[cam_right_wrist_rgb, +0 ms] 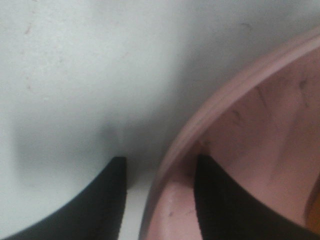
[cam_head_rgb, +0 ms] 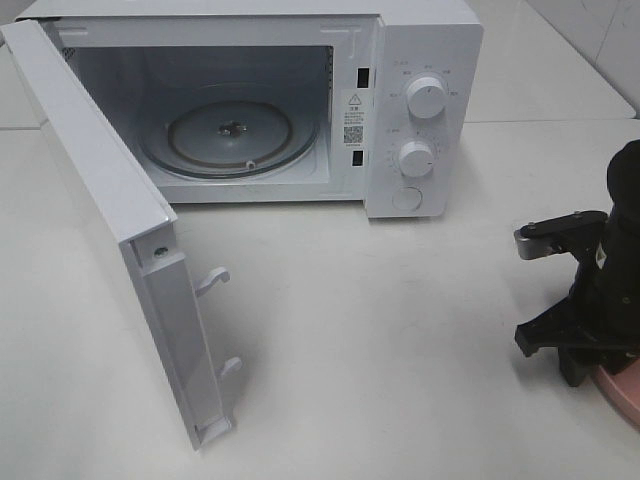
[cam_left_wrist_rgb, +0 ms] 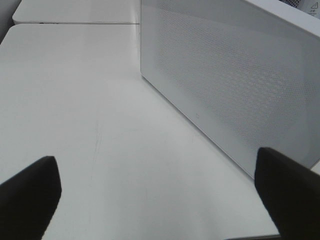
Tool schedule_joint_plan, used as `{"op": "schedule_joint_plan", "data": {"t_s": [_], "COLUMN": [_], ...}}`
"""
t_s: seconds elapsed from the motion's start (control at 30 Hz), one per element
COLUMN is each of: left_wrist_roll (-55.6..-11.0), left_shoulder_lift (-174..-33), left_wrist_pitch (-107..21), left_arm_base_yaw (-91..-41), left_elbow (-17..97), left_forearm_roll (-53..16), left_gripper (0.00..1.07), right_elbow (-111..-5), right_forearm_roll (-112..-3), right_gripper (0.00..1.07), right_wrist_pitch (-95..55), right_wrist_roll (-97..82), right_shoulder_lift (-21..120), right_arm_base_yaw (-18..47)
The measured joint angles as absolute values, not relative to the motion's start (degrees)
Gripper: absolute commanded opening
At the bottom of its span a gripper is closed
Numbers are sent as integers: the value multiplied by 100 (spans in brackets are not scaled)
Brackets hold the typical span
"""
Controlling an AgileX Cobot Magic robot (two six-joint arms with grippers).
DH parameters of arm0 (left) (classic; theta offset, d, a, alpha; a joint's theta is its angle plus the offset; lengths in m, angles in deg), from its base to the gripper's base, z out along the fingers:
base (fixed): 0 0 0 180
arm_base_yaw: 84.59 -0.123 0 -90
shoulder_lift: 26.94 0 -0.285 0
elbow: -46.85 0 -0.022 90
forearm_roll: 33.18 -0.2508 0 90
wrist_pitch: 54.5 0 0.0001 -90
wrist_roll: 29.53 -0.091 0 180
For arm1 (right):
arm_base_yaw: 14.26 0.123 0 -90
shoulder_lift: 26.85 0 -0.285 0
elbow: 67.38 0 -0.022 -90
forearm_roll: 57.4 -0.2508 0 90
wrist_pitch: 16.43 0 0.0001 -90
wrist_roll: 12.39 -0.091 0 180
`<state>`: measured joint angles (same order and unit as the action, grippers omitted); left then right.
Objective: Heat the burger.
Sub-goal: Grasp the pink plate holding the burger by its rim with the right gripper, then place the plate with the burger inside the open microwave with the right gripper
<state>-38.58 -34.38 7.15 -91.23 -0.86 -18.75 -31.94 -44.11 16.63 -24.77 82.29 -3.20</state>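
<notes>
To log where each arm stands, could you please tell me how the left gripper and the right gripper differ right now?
The left gripper is spread wide with only bare table between its fingers; the right gripper is narrower and straddles the rim of the pink plate. The left gripper is near the open microwave door; the right gripper is off to the right of the microwave. Both have dark fingers.

Bright even light, right wrist view blurred

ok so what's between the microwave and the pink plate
Only bare white table lies between the microwave and the pink plate, as the exterior high view shows. The right gripper straddles the plate's rim.
</notes>
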Motion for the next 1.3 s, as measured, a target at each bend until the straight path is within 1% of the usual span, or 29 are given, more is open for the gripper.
{"op": "schedule_joint_plan", "data": {"t_s": [0.03, 0.07, 0.1, 0.13, 0.17, 0.5, 0.77, 0.93, 0.97, 1.3], "left_wrist_roll": [-3858, -3858, -3858, -3858, -3858, -3858, -3858, -3858, -3858, -3858], "left_shoulder_lift": [-3438, -3438, -3438, -3438, -3438, -3438, -3438, -3438, -3438, -3438], "left_wrist_pitch": [715, 715, 715, 715, 715, 715, 715, 715, 715, 715], "left_arm_base_yaw": [-9123, -9123, -9123, -9123, -9123, -9123, -9123, -9123, -9123, -9123], "left_elbow": [-86, -86, -86, -86, -86, -86, -86, -86, -86, -86], "left_forearm_roll": [-1875, -1875, -1875, -1875, -1875, -1875, -1875, -1875, -1875, -1875], "left_gripper": [98, 98, 98, 98, 98, 98, 98, 98, 98, 98], "right_elbow": [-3194, -3194, -3194, -3199, -3199, -3199, -3188, -3188, -3188, -3182], "right_forearm_roll": [-4411, -4331, -4331, -4325, -4342, -4319, -3878, -3385, -3190, -2646], "right_gripper": [23, 16, 16, 3, 0, 0, 0, 0, 0, 0], "right_wrist_pitch": [1663, 1681, 1681, 1698, 1755, 1789, 2042, 2317, 2437, 2827], "right_wrist_roll": [-2477, -2505, -2505, -2574, -2608, -2608, -3204, -3622, -3834, -4442], "right_shoulder_lift": [8229, 8229, 8229, 8229, 8223, 8206, 8149, 8023, 7942, 7931], "right_arm_base_yaw": [-320, -320, -320, -337, -337, -292, -120, 121, 264, 826]}}
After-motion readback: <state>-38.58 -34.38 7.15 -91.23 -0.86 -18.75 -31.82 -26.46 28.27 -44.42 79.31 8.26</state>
